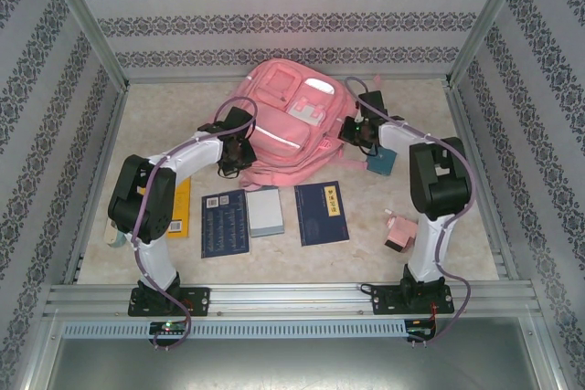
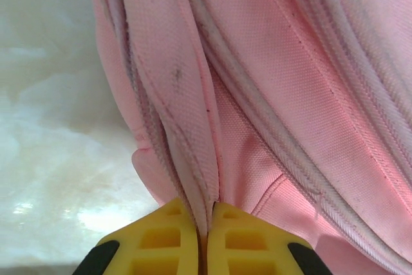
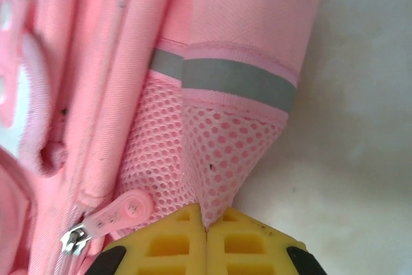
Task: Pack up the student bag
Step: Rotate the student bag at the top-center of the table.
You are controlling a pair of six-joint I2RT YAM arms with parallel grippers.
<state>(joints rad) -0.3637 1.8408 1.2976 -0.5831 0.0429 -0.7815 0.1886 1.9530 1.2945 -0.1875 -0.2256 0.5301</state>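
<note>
The student bag (image 1: 288, 121) lies at the far middle of the counter (image 1: 274, 267). The left end effector (image 2: 206, 220) pinches its side fold (image 2: 183, 120), the right end effector (image 3: 206, 220) its mesh pocket (image 3: 219, 152), likely to steady or lift it for packing.

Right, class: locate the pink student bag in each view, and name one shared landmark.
Top external: student bag at far middle of the table.
Left wrist: centre and right, fold pinched by left gripper.
Right wrist: left and centre, mesh pinched by right gripper.
Shared landmark: the pale table.
</note>
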